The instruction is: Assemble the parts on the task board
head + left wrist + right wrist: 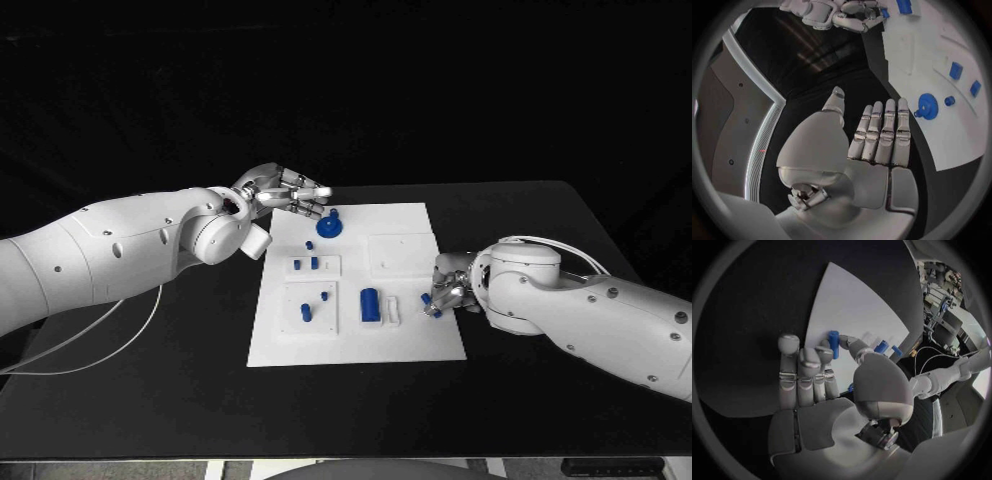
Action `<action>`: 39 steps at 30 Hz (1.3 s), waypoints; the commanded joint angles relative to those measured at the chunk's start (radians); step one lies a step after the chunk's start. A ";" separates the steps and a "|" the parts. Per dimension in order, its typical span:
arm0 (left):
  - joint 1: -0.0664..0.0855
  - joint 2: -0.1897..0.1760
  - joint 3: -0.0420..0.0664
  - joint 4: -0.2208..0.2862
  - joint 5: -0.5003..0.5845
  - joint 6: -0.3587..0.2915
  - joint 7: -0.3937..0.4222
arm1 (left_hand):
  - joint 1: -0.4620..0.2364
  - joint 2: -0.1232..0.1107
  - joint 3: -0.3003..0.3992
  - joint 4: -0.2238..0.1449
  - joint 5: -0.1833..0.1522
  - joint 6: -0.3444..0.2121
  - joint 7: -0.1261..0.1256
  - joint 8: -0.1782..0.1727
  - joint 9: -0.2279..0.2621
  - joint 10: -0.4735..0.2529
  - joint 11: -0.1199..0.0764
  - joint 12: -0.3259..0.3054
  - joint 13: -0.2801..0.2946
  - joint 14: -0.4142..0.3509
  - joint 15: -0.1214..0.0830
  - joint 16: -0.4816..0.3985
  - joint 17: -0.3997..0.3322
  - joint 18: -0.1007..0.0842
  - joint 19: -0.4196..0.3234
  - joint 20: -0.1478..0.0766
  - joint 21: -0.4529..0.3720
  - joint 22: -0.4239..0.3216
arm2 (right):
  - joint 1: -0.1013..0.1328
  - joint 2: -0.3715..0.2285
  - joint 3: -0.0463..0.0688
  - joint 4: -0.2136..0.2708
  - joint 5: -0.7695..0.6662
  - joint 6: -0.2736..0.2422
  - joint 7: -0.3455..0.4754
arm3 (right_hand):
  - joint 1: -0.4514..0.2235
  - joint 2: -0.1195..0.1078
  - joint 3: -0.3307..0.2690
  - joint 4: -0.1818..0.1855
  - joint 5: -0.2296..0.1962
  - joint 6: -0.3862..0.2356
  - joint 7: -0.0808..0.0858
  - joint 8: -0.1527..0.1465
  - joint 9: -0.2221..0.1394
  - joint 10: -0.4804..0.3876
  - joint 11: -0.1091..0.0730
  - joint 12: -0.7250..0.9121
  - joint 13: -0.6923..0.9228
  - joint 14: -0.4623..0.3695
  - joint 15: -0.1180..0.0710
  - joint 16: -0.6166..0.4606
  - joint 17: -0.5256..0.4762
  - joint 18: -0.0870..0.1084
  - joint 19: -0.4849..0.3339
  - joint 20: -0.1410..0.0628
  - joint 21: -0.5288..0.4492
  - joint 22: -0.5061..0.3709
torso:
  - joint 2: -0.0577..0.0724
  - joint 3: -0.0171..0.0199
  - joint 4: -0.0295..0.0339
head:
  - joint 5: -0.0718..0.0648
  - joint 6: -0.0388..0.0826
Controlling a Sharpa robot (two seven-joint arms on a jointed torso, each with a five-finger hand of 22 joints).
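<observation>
A: Where's the left hand [286, 190]?
B: Above the far left corner of the task board [418, 345], fingers straight and apart, holding nothing; the round blue part [330, 227] stands just beside it on the board.
A: And the right hand [444, 292]?
B: At the board's right edge, pinching a small blue peg [834, 343] between thumb and finger, near the blue cylinder [369, 304] lying on the board, above the white surface
</observation>
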 commanded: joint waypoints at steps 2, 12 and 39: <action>0.001 0.000 0.001 0.003 -0.003 0.018 -0.002 | -0.008 -0.004 0.001 0.005 -0.004 -0.008 -0.001 0.002 0.001 -0.007 -0.001 0.001 0.001 -0.005 0.001 -0.003 0.001 -0.001 -0.006 -0.001 -0.003 0.000 | -0.028 -0.008 -0.025 -0.032 0.056 0.077 -0.044 | -0.049 0.017 0.276 -0.188 0.070 -0.028 0.034 -0.005 -1.048 -0.004 -0.005 0.002 -0.002 -0.007 0.000 -0.006 0.002 0.022 -0.029 0.000 0.059 0.067 | -0.001 0.0000 -0.0019 | 0.004 -0.001; 0.001 -0.001 0.001 0.004 -0.006 0.021 -0.006 | -0.006 -0.001 0.001 0.004 -0.003 -0.009 -0.001 0.003 0.001 -0.007 -0.001 0.001 0.001 -0.005 0.001 -0.003 0.001 -0.001 -0.006 -0.001 -0.003 0.000 | -0.028 -0.010 -0.025 -0.039 0.086 0.076 -0.042 | -0.065 0.020 0.268 -0.187 0.073 -0.015 0.031 -0.004 -1.047 -0.005 -0.007 0.006 0.000 -0.006 -0.001 -0.005 0.006 0.026 -0.053 0.003 0.108 0.062 | -0.001 0.0005 -0.0015 | 0.003 0.000; 0.001 0.000 0.001 0.003 -0.022 0.032 -0.021 | -0.009 0.023 -0.008 -0.024 -0.001 -0.008 -0.002 0.005 0.001 -0.006 -0.002 0.001 0.001 -0.004 0.001 -0.003 0.001 0.000 -0.007 -0.001 -0.003 0.000 | -0.022 -0.062 0.017 0.041 0.358 -0.135 -0.021 | -0.061 0.026 0.081 -0.139 0.000 0.031 0.014 -0.004 -1.042 0.000 -0.015 0.016 0.001 -0.002 -0.008 -0.005 0.010 -0.004 -0.001 -0.009 0.015 0.062 | -0.002 -0.0013 -0.0021 | 0.006 0.003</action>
